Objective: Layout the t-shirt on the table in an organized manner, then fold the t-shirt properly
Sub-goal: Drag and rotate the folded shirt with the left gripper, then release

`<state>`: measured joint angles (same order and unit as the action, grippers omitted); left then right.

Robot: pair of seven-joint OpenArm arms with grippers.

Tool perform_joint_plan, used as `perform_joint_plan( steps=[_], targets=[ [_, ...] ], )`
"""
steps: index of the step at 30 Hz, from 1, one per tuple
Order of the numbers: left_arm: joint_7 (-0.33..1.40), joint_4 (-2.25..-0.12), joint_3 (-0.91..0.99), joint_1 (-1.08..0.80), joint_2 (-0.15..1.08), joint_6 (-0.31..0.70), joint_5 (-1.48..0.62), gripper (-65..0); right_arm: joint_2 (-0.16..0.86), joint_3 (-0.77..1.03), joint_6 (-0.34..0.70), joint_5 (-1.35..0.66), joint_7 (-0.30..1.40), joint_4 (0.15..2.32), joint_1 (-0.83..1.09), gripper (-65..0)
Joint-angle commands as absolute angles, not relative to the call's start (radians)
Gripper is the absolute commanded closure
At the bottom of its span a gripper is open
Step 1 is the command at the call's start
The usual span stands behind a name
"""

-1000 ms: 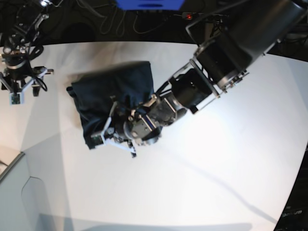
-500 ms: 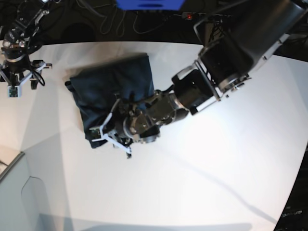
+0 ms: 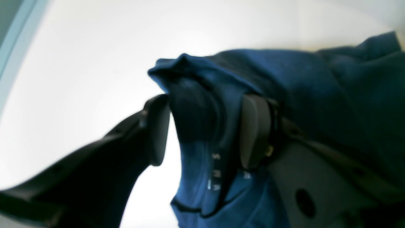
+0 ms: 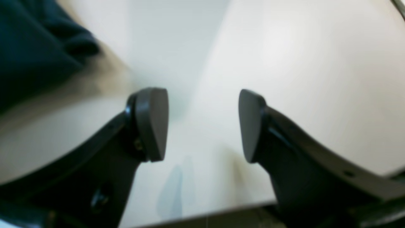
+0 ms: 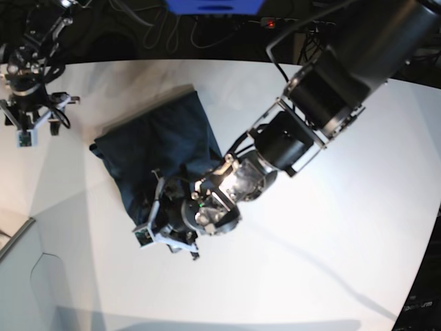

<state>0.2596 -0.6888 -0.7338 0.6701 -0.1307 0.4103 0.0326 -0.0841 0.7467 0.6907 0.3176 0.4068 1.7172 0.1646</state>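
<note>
Bunching between the part-open left tool point(image 3: 202, 129), the t-shirt point(image 3: 316, 95); right tool point(image 4: 202, 125) open, empty.

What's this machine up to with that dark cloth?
A two-armed robot is working on a navy t-shirt lying bunched on the white table. The left gripper has its jaws apart around a fold of the fabric. The right gripper hangs open and empty over bare table near the shirt's edge.

Base view high overhead — both wrist views close, low, forward — all sharing the table point(image 5: 331, 241).
</note>
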Motion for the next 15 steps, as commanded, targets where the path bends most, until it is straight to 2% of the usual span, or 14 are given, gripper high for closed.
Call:
perform_joint_plan(
  steps=[1,3,8,15],
  targets=[
    [0.240,-0.705,-0.730,0.699,-0.139,0.404,0.024,-33.2,-0.077,0.737,0.698,0.309,0.384,1.736,0.157,-35.1],
    [0.254,-0.705,-0.730,0.696,-0.124,0.404,0.024,-33.2,-0.077,0.708,0.698,0.309,0.384,1.735,0.156,-35.1],
    [0.446,-0.707,-0.731,0.685,-0.117,0.404,0.024,-33.2,-0.074,0.641,0.698,0.309,0.384,1.730,0.151,-35.2],
    [0.473,-0.707,-0.722,0.684,-0.062,0.403,0.016,-33.2,-0.070,0.562,0.698,0.309,0.384,1.725,0.120,-35.2]
  ],
)
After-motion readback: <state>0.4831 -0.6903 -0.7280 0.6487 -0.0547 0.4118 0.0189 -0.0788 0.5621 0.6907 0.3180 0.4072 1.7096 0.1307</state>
